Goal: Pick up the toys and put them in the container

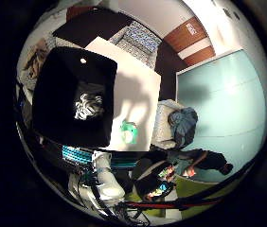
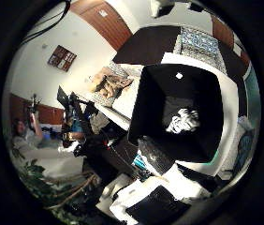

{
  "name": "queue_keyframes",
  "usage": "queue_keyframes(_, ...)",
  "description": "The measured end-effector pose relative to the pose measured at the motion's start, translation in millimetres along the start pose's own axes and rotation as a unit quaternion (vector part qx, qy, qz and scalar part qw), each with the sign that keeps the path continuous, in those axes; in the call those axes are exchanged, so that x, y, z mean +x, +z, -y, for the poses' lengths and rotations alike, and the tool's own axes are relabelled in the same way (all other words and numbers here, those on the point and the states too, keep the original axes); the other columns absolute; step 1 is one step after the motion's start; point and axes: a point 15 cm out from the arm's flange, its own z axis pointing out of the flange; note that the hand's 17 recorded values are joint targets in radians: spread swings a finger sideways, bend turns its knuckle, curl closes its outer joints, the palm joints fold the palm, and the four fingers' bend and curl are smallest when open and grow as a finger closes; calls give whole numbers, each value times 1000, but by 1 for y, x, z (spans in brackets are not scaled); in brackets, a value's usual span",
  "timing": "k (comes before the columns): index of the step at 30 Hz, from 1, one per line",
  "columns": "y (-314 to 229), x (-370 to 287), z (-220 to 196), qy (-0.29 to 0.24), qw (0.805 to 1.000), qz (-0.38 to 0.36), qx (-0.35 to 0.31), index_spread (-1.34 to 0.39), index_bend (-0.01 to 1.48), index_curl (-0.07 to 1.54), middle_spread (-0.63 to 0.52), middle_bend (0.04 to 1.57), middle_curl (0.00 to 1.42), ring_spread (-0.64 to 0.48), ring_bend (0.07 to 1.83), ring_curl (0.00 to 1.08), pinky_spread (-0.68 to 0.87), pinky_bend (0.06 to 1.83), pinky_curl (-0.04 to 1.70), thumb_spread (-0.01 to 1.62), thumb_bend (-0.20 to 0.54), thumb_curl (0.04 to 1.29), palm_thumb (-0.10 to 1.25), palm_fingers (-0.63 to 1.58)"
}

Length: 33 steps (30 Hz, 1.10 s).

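Observation:
A black square container stands on a white table, far below the palm. Inside it lies a black-and-white striped toy, which also shows in the thumb side view as the striped toy on the container's floor. A small green toy lies on the table just outside the container, near the table's edge. My right hand hangs high over the container. Only white and black parts of it show at the edge of the views, and nothing is held in it.
A chair draped with blue cloth stands beside the table near the green toy. A patterned armchair stands beyond the table. A cluttered desk and dark equipment flank the container's other side.

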Motion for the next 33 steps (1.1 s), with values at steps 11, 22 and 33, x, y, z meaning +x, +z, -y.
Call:
queue_keyframes(11, -7, 90, -60, 72, 996, -43, 4, -453, 199, 352, -23, 154, 262, 180, 411, 250, 454, 595, 369, 1148, -20, 317, 590, 117)
queue_keyframes(22, 23, 229, -158, 211, 970, -95, -72, -427, 173, 310, -14, 186, 294, 195, 357, 233, 476, 572, 314, 1146, -20, 312, 570, 180)
queue_keyframes(33, 166, 274, -263, 276, 948, -35, -154, -409, 171, 298, 0, 183, 290, 196, 353, 235, 473, 585, 292, 1156, -23, 305, 539, 165)
